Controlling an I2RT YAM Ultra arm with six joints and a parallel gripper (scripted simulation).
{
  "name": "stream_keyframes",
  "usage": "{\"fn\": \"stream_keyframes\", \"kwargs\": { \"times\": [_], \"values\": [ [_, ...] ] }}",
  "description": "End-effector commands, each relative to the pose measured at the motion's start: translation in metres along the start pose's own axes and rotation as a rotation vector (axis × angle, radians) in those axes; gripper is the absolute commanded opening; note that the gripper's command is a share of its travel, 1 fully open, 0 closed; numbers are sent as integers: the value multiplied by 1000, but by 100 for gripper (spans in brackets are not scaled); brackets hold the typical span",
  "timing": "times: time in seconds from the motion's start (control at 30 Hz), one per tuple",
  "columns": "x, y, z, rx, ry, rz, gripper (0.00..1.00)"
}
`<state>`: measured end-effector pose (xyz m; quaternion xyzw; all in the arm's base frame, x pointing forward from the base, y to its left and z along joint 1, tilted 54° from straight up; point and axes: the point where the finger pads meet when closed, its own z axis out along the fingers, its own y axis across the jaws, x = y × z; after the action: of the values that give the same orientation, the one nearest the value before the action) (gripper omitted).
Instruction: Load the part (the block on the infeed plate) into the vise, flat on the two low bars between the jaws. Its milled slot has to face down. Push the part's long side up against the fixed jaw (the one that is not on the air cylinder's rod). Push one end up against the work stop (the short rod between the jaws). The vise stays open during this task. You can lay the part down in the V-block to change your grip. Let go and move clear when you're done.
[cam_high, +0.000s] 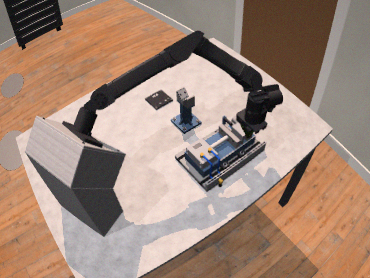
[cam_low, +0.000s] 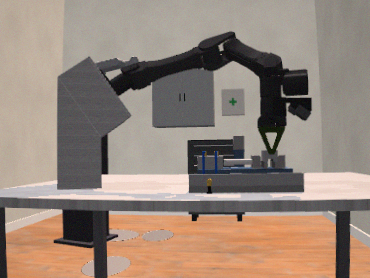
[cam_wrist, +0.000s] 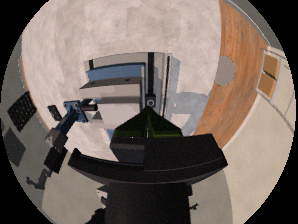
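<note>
Top view: the vise (cam_high: 237, 165) (cam_low: 246, 183) (cam_wrist: 115, 71) is our landmark, and the gripper (cam_high: 248, 133) (cam_low: 271, 152) (cam_wrist: 147, 109) is down over its far end, away from the air cylinder. The infeed plate (cam_high: 156, 99), off beyond the vise, carries no block. I can't separate part from jaws cleanly here.

Exterior now, and there's the part (cam_low: 266, 155), standing in the vise, apparently between the moving jaw (cam_low: 256, 161) and the fixed jaw (cam_low: 282, 161). Fingers clenched together, nothing in them, tips right at the part's top! Contact I can't confirm. A dark notch low down suggests the slot faces downward, but seating is too small to call.

Over to the wrist: closed fingertips above the vise, the part again hard to pick out among grey faces. It should handle as a stiff, fairly heavy metal block, smooth enough to slide under a nudge. For a regrip, I'd take the long sides near mid-length, high above the slot; for seating, push low and square, since a high shove could tip it.
</note>
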<state>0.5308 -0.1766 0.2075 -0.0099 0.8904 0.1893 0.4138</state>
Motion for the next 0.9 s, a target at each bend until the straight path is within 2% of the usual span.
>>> {"fn": "stream_keyframes", "kwargs": {
  "times": [0.0,0.03,0.17,0.4,0.47,0.87],
  "values": [
    [-8,-2,-17,28,-29,-4,0],
    [-13,-2,-19,31,-38,-13,0],
    [-7,0,-15,24,-26,-4,0],
    [-6,-1,-16,27,-25,0,0],
    [-11,1,-18,28,-36,-12,0],
    [-7,3,-16,25,-26,-4,0]
  ]
}}
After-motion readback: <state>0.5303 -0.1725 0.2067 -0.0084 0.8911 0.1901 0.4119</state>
